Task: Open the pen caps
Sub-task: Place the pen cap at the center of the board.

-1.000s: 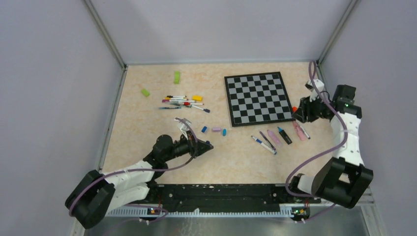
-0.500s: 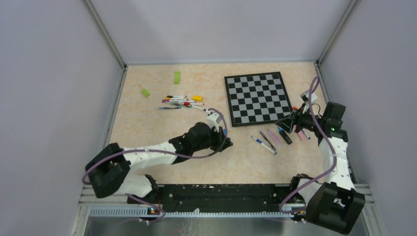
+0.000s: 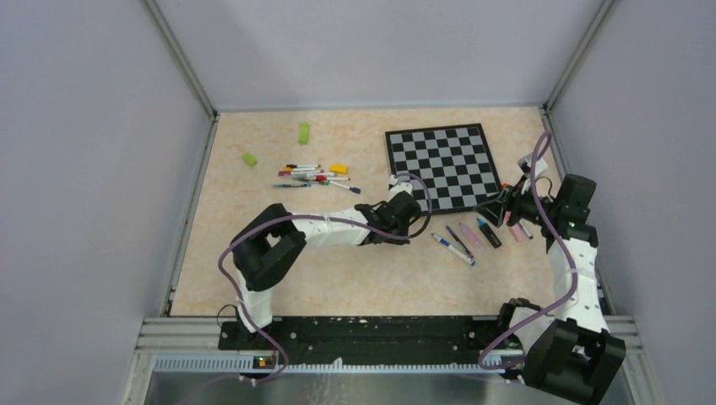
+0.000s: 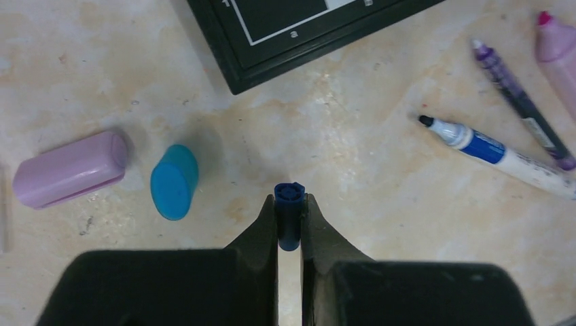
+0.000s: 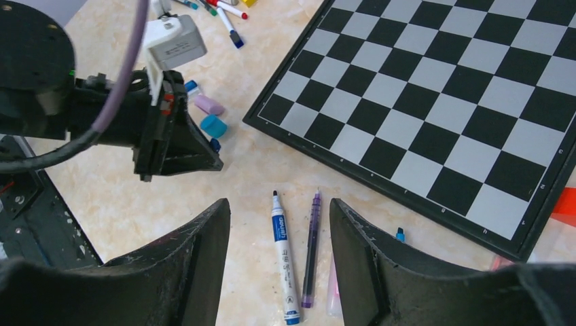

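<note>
My left gripper (image 4: pixel 290 204) is shut on a small dark blue pen cap (image 4: pixel 290 212), held just above the table near the chessboard's front corner (image 4: pixel 272 41). On the table to its left lie a lilac cap (image 4: pixel 68 168) and a cyan cap (image 4: pixel 174 182). My right gripper (image 5: pixel 278 207) is open above two uncapped pens, a white and blue one (image 5: pixel 282 258) and a purple one (image 5: pixel 310 251); nothing is between its fingers. From above, the left gripper (image 3: pixel 409 226) and the right gripper (image 3: pixel 498 205) flank this pen group (image 3: pixel 460 240).
The chessboard (image 3: pixel 441 167) fills the back right. A cluster of capped pens (image 3: pixel 312 176) lies at the back left with a yellow block (image 3: pixel 339 168) and two green blocks (image 3: pixel 303 132) (image 3: pixel 250 158). A pink highlighter (image 3: pixel 470 235) and a dark marker (image 3: pixel 488 232) lie by the right gripper.
My left arm has moved a short way to the right, to the chessboard's front corner. My right arm shifted toward the pens and its jaws widened.
</note>
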`<state>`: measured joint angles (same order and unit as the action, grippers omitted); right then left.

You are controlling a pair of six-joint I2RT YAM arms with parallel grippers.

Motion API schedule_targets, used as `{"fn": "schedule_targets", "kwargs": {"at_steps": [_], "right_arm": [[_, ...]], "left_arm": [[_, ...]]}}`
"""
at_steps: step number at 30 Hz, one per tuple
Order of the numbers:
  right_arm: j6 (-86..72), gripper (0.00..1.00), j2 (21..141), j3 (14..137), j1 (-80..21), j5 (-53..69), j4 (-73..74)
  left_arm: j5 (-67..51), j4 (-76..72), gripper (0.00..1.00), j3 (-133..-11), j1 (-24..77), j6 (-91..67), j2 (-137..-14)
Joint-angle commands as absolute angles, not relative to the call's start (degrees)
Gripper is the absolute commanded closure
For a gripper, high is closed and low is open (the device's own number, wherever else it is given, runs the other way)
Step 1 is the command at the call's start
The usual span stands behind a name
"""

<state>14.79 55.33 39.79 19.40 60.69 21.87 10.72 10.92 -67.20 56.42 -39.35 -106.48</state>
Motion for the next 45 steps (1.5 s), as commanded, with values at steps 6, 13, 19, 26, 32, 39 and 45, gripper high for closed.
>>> {"fn": "schedule_targets", "kwargs": {"at_steps": [6, 13, 19, 26, 32, 39, 45], "right_arm": [[15.77, 0.45, 53.35, 41.58, 19.51, 61.34, 20.66], [16.15, 0.45, 53.61, 41.56, 19.49, 61.31, 20.85], [16.51, 0.45, 53.66, 41.48, 19.47, 61.3, 20.97], [17.0, 0.45, 53.63, 41.4, 19.47, 61.49, 21.11], [17.31, 0.45, 53.35, 41.13, 19.5, 62.04, 20.89], [17.36, 0.45, 53.09, 41.04, 19.5, 62.04, 20.89], [17.45, 0.45, 53.14, 40.96, 19.49, 62.13, 20.82]], "left_arm": [[17.13, 23.09, 0.74, -76.31, 56.6, -40.08, -112.34], [15.57, 23.91, 0.6, -77.29, 56.6, -39.2, -110.88], [10.53, 21.7, 0.61, -74.12, 57.27, -37.07, -103.36], [9.61, 8.7, 0.54, -57.97, 57.4, -30.8, -86.79], [15.35, 3.23, 0.19, -45.84, 52.14, -28.66, -72.94], [9.65, 0.53, 0.01, -38.23, 35.52, -28.07, -63.84], [0.51, 0.67, 0.01, -39.13, 23.3, -30.62, -67.54]]}}
